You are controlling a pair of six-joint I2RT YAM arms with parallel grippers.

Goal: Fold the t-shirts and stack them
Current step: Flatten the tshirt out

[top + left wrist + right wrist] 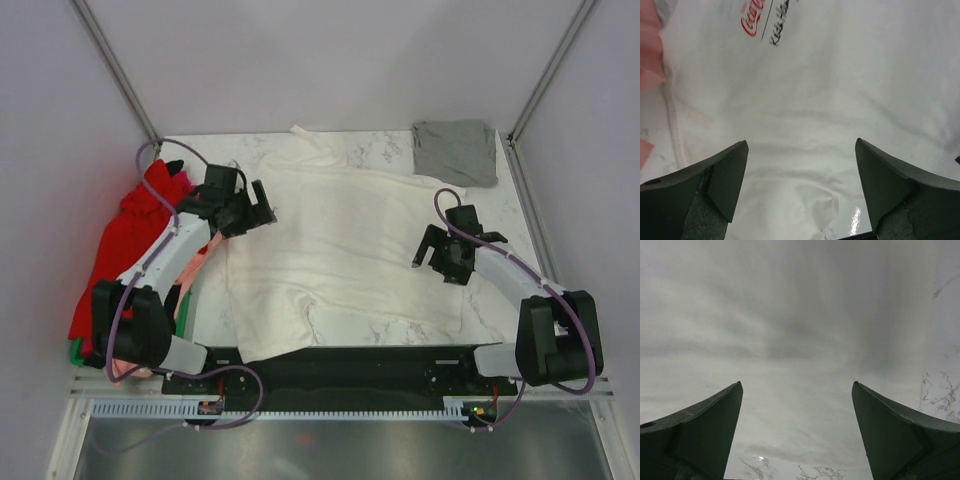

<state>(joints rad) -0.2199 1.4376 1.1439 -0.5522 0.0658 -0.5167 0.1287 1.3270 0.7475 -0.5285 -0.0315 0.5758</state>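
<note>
Centrally, the large white t-shirt (340, 250) lies spread out over most of the marble desk (385, 150), wrinkled and with one corner trailing toward 12 o'clock. The left wrist view shows red Coca-Cola script (752, 20) printed on it. A grey t-shirt (457, 152) lies folded at 1 o'clock, touching the white one's far corner. A heap of red t-shirts (125, 240) hangs off the desk at 9 o'clock, with pink cloth (192, 262) beside it under the left arm. The left pincer (266, 205) hovers over the white shirt's 10 o'clock edge, jaws wide and holding nothing. The right pincer (424, 248) sits at 3 o'clock over the same shirt, equally wide and empty.
</note>
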